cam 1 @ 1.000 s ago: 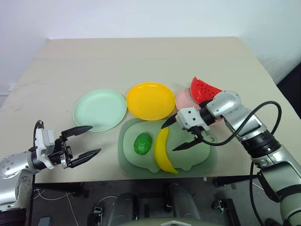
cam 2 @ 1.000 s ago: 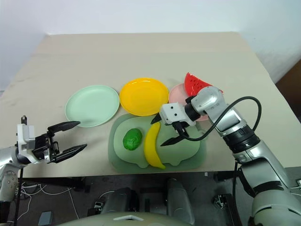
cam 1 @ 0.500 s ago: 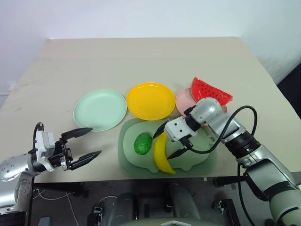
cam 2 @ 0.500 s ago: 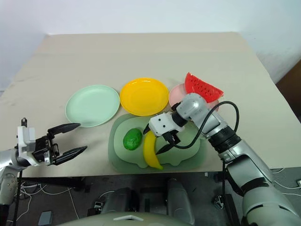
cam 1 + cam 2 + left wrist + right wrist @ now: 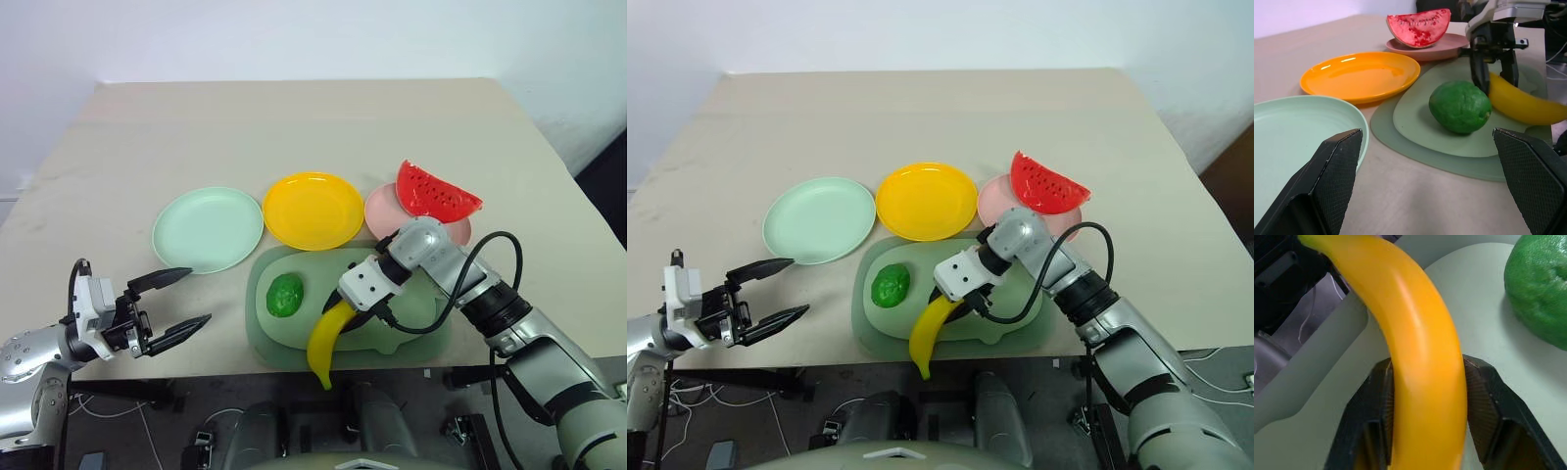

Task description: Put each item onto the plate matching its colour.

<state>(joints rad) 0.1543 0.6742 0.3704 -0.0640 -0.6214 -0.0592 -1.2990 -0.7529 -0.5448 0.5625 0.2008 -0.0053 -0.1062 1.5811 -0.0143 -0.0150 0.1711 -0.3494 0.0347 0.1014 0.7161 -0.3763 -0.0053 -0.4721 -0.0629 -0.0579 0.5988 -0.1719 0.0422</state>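
Pinching banana [image 5: 327,336]: right end effector [image 5: 350,310] | left end effector [image 5: 186,301]: spread wide, empty

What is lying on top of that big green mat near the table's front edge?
The sage-green mat carries a bumpy green fruit and a yellow banana, which the right gripper has clamped; the banana's tip pokes past the table edge. The mat under the gripper is partly hidden.

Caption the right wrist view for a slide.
Right gripper fingers clamp the yellow banana above the sage-green mat.
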